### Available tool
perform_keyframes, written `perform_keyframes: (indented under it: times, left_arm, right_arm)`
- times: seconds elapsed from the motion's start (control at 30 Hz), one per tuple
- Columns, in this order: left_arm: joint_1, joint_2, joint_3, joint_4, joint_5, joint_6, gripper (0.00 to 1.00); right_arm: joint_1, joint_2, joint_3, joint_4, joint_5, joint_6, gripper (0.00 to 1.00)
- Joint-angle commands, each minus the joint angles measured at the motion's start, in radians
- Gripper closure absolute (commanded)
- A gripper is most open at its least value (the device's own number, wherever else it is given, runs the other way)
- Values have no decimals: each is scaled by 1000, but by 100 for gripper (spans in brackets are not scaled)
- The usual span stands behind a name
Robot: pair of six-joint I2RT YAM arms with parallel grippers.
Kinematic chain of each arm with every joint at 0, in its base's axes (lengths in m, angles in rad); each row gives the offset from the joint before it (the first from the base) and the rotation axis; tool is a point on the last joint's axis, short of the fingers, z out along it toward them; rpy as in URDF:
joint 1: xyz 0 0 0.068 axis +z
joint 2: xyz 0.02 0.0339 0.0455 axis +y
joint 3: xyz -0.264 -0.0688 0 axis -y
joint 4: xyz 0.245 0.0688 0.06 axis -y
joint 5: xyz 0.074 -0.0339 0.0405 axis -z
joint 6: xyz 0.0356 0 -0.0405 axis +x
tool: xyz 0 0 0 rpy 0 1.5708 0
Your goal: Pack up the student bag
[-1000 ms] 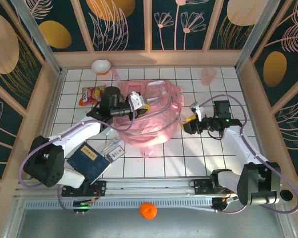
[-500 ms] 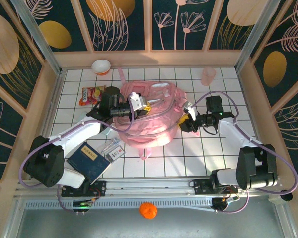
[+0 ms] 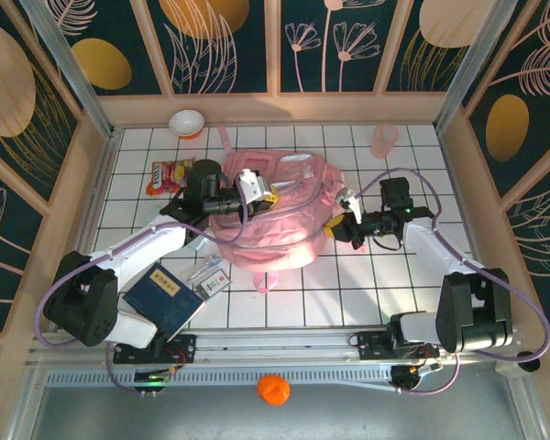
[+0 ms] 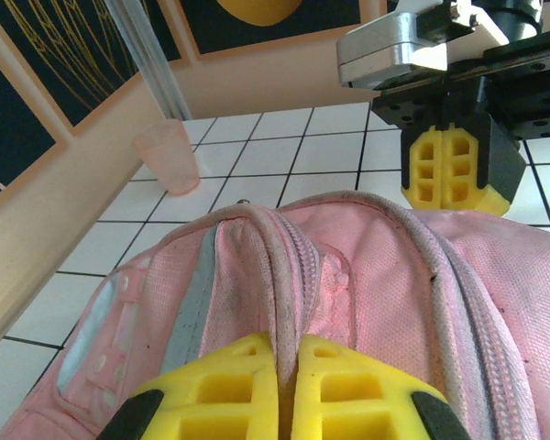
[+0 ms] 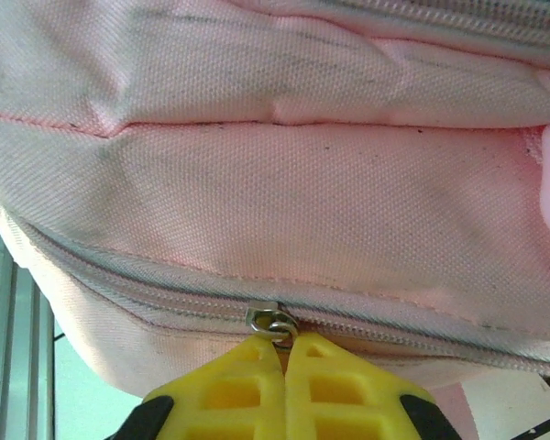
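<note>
Pink fabric bag (image 3: 275, 220) sat slumped mid-table on the white tiles, between the two arms. Left claw (image 4: 287, 346) was fully closed on the bag's top, its yellow pads pinching a raised corded ridge of the fabric. Right claw (image 5: 282, 346) was at the bag's right side, also fully closed. Its tips met on the zipper pull (image 5: 273, 323): the metal ring showed right at the pad edge, the tab itself hidden between the pads. From the left wrist camera, the right claw's yellow fingers were together and touching the far edge of the bag.

Around it:
- pink cup (image 3: 383, 140) upright near the far right corner, well apart from the bag
- bowl (image 3: 186, 122) at the far wall, left side
- snack packet (image 3: 168, 176) just left of the bag
- blue book (image 3: 168, 298) near the left arm's base, a small packet (image 3: 211, 275) beside it
- orange ball (image 3: 272, 389) off the tiles, in front of the rail
</note>
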Motion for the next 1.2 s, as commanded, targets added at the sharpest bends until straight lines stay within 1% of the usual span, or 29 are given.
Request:
perform_keyframes:
  times: [0.0,0.13,0.23,0.33,0.43,0.6,0.67,0.8,1.0,1.07,1.1,1.17]
  left_arm:
    - [3,-55,9,191,-19,-13,100]
    - [4,-60,-4,212,-93,-20,100]
    - [4,-59,-5,219,-118,-28,100]
    - [4,-60,-11,235,-91,-33,100]
    - [3,-63,-13,249,-50,-38,100]
    - [4,-64,-16,276,-13,-60,100]
    - [4,-65,-15,286,-2,-67,100]
    - [3,-68,-11,290,6,-74,100]
    - [3,-67,-11,308,2,-86,100]
    - [3,-65,-11,319,-3,-96,100]
    - [4,-63,-11,325,-11,-101,100]
    - [3,-56,-7,331,-56,-115,100]
  right_arm:
    - [7,-36,-2,-17,-28,29,100]
    - [8,-68,-9,26,-45,94,100]
    - [15,-93,-22,79,-61,150,100]
    - [17,-106,-30,94,-46,162,100]
    - [12,-96,-29,84,5,161,100]
    - [7,-54,-26,104,-26,173,100]
    - [7,-40,-28,121,-34,183,97]
    - [7,-28,-23,127,-46,182,88]
    - [8,-15,-32,126,-90,185,82]
    - [9,-16,-36,123,-86,187,82]
    - [10,-18,-38,120,-81,187,84]
    - [9,-28,-35,109,-63,190,97]
